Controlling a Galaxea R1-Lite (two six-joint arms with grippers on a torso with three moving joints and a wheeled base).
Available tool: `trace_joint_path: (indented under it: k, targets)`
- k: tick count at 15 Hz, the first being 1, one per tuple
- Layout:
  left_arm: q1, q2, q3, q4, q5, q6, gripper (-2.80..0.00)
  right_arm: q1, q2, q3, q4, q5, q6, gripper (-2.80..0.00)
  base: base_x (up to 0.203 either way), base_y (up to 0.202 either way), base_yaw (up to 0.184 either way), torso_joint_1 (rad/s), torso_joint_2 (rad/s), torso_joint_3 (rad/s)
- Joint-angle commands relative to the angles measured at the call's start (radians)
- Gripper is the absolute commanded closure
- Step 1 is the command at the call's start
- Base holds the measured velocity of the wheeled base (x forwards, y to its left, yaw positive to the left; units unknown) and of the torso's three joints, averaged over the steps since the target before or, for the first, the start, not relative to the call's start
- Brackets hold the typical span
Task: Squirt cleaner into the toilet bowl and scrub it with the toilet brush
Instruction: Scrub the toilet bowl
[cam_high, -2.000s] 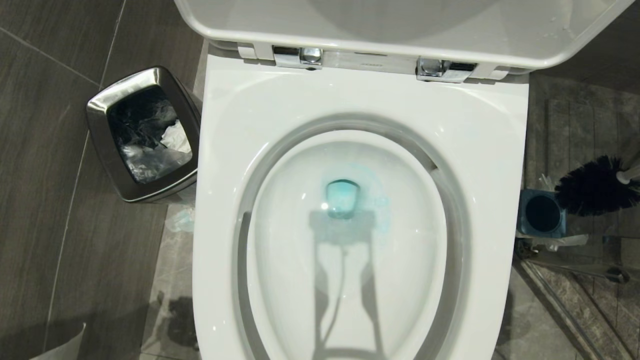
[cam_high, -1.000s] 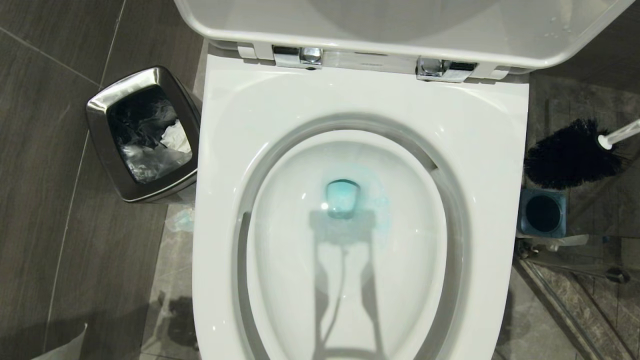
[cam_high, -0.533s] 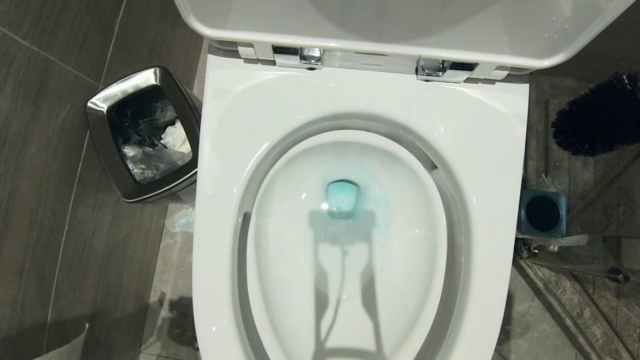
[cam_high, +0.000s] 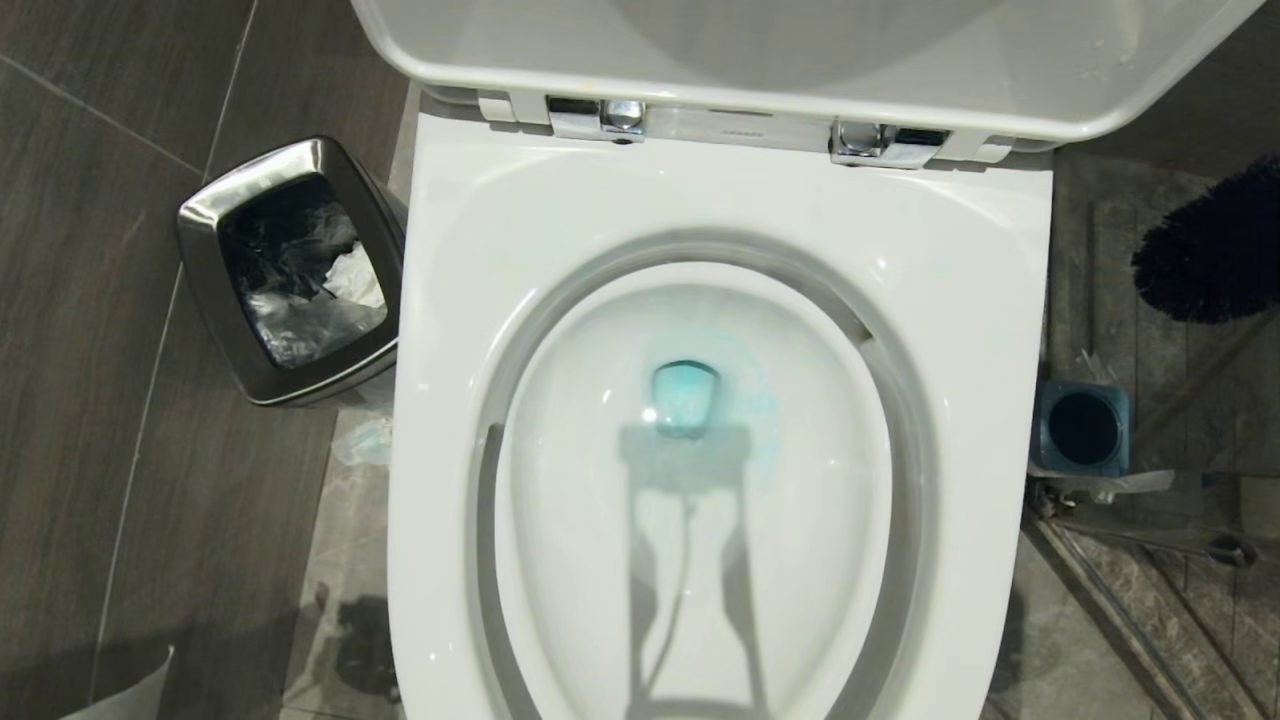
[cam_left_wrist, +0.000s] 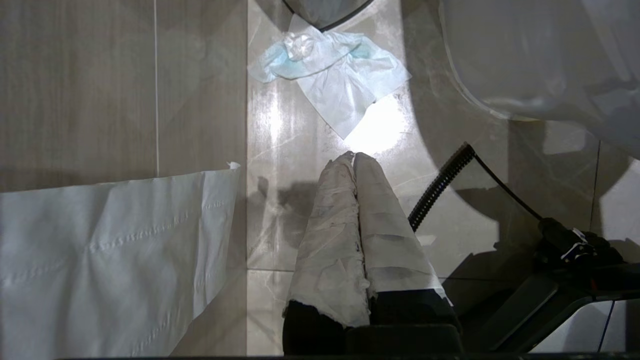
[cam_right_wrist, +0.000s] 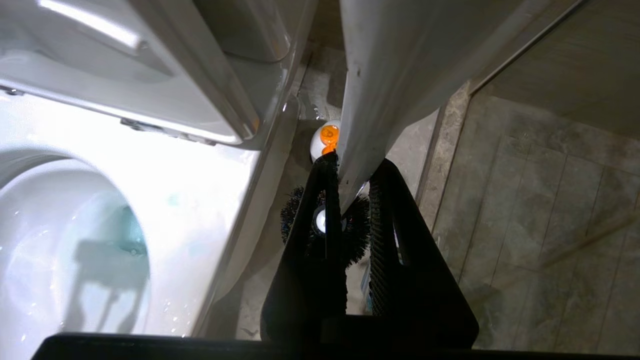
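One arm works: right gripper (cam_right_wrist: 352, 200) clenched on toilet brush (cam_high: 1215, 250) handle, bristle head beyond its fingertips. Brush has lifted out of holder (cam_high: 1082, 428), now beside toilet bowl (cam_high: 720, 210); cleaner (cam_high: 685, 397) already pooled, scrubbing comes next. Left gripper (cam_left_wrist: 354, 159) closed, parked.

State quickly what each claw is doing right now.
Left claw: closed, holding nothing.
Right claw: closed on the toilet brush handle.

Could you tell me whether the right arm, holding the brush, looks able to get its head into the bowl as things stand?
Probably yes: the lid is up, the bowl open, and the brush, in the right tool, hangs beside the rim with nothing between.
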Motion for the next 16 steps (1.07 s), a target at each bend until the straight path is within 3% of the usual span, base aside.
trace_joint_path:
  k: [1,16]
  targets:
    - [0.0,0.0,0.002,0.0,0.0,-0.001,0.0,0.0,-0.019,0.001,0.019,0.002,-0.001,0.0,0.0,0.0,0.0,0.004,0.01,0.136]
    - [0.0,0.002,0.0,0.0,0.0,0.002,0.0,0.001,-0.048,0.0,0.074,0.011,-0.002,0.0,0.0,0.0,0.0,0.003,0.0,0.197]
